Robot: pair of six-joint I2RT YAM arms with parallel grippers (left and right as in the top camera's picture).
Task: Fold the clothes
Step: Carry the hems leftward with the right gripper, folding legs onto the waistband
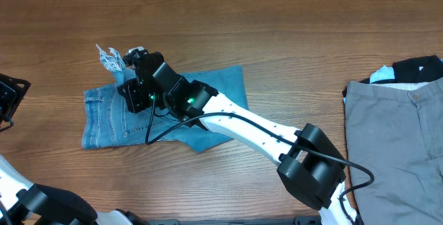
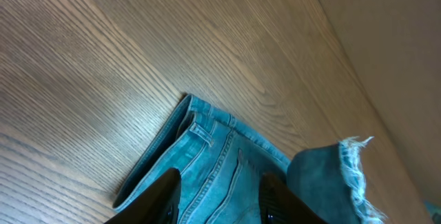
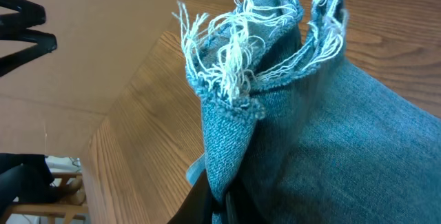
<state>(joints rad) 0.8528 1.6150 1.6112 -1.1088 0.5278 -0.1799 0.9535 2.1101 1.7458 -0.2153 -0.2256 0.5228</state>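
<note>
Looks like a robotics lab: a cabled robot arm on a wood-grain tabletop, grey trousers stacked at right.

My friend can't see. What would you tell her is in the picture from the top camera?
The right arm stretches across a wooden table, its jaws pinching up the frayed hem of folded light-blue jeans. Grey trousers lie at the right edge.

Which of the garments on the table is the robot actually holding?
The light-blue jeans: the right gripper pinches their frayed hem. The grey trousers lie apart at the table's edge, untouched.
</note>
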